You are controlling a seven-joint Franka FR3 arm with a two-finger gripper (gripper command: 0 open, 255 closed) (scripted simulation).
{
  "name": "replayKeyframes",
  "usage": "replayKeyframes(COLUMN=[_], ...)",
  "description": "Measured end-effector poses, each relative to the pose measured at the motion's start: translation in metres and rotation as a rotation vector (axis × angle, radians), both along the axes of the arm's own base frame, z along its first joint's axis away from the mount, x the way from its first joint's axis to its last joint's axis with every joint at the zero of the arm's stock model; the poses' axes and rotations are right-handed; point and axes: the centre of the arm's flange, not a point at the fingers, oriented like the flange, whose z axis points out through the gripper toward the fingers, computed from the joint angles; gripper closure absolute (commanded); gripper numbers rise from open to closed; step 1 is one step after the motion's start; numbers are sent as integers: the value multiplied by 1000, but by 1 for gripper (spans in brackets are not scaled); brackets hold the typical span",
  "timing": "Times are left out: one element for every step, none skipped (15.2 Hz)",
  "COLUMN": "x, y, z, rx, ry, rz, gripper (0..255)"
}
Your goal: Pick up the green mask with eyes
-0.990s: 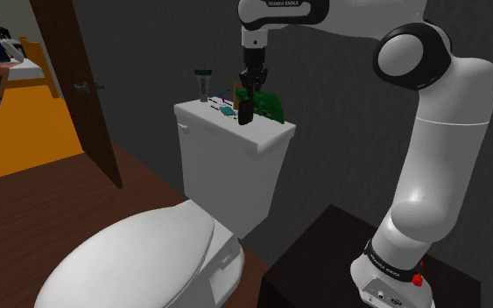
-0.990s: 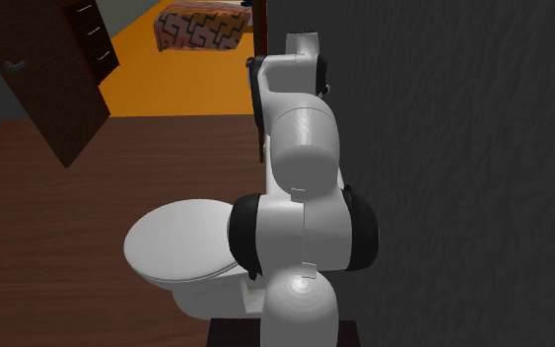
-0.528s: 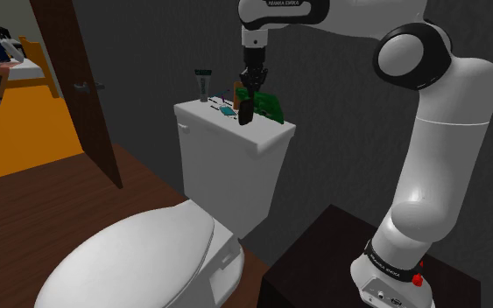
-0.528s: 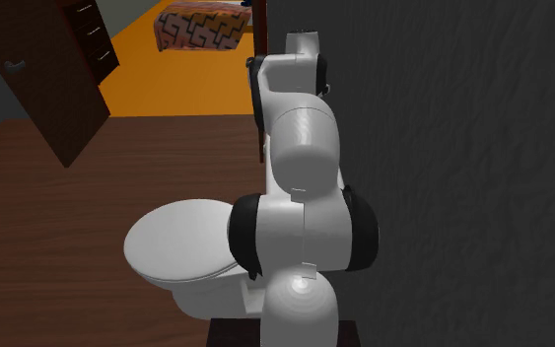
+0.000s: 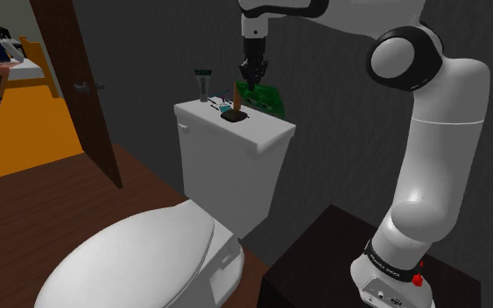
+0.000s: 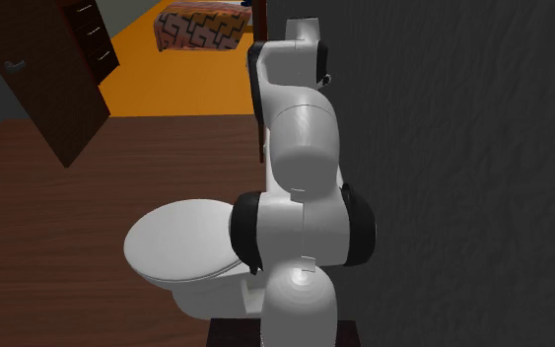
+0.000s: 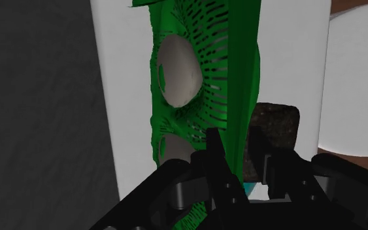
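The green mask (image 7: pixel 205 78) has rows of slits and pale oval eyes. It hangs edge-on between my two black fingers (image 7: pixel 215 153), which clasp its upper rim. In the shoulder view my gripper (image 5: pixel 253 85) points straight down over the back of the white toilet tank lid (image 5: pixel 235 131). It is shut on the green mask (image 5: pixel 268 96), which hangs just above the lid near the dark wall.
A dark brown lump (image 5: pixel 235 112) and a small teal item sit on the lid beside the mask. A grey bottle (image 5: pixel 203 85) stands at the lid's far end. The toilet bowl (image 5: pixel 130 258), a dark door (image 5: pixel 82 79) and my stand (image 5: pixel 323 262) lie below.
My gripper has risen a little, and the mask has come up off the tank lid with it. The dark lump on the lid has now tipped over flat.
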Motion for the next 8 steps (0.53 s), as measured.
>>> replayKeyframes(x=[-2, -3, -3, -3, -3, -2, -1, -2], y=[0, 0, 0, -1, 0, 0, -1, -2], z=[6, 11, 16, 21, 27, 33, 37, 42], rx=[0, 0, 0, 0, 0, 0, 0, 0], ry=[0, 0, 0, 0, 0, 0, 0, 0], rz=[0, 0, 0, 0, 0, 0, 0, 0], gripper=[255, 255, 255, 255, 255, 255, 255, 255])
